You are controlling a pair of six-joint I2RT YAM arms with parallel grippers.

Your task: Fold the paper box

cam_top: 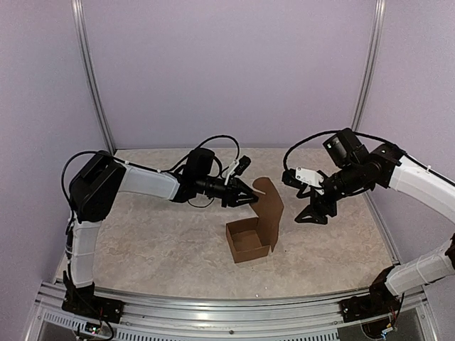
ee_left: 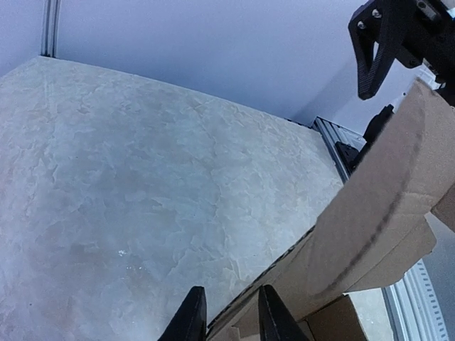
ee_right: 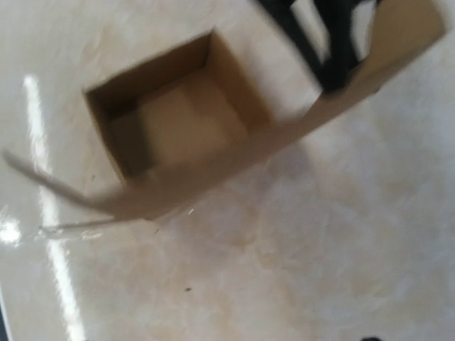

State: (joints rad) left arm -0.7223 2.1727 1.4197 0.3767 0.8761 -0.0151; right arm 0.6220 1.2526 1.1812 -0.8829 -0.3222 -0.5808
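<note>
Tabletop [cam_top: 163, 234] bears open paper box [cam_top: 249, 241], lid [cam_top: 269, 207] seemingly upright.

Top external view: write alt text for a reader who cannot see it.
An open brown paper box sits on a marbled table, its lid flap standing upright. The left claw is at the flap's top edge from the left; the right claw hangs open to the flap's right, apart from it.

The left arm reaches to its right, left gripper [cam_top: 250, 198] level, fingers [ee_left: 190, 318] slightly parted. The right arm bends inward, right gripper [cam_top: 311, 217] angled down, spread.
</note>
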